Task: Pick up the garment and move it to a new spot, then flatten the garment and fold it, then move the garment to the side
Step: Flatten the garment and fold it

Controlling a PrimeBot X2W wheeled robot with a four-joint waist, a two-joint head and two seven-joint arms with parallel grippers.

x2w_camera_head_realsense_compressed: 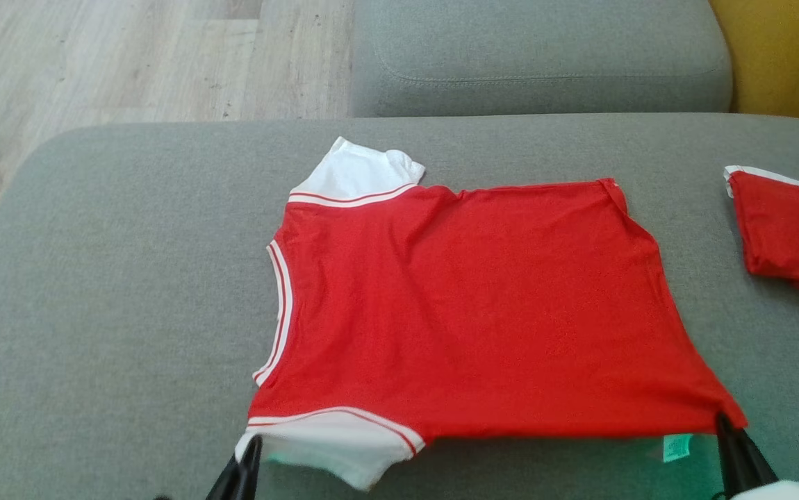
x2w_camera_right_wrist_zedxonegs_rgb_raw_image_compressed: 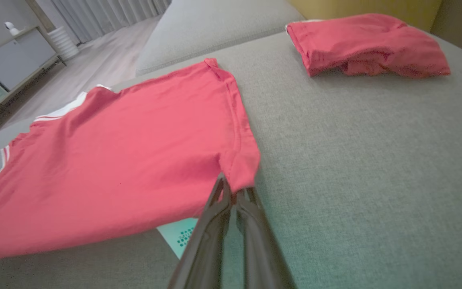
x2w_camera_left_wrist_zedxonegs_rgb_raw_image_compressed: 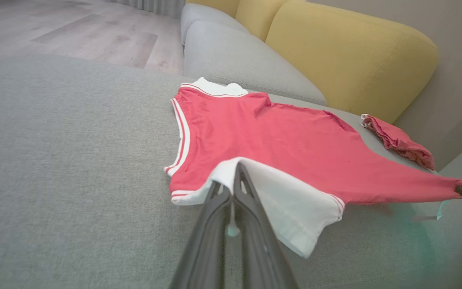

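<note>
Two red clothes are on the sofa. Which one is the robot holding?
Find the big grey cushion in front of the robot. Spread across its middle is the red shirt, its near edge pinched by the left gripper and right gripper. Unlike the folded red bundle at the right, it lies open with white sleeves.

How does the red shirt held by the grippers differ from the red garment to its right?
The shirt is spread nearly flat; the other garment is folded into a bundle. The left gripper and right gripper pinch the shirt's near edge; the other garment lies untouched. The shirt shows white sleeves; the other garment just a thin white edge. Both are red, on the grey cushion.
</note>
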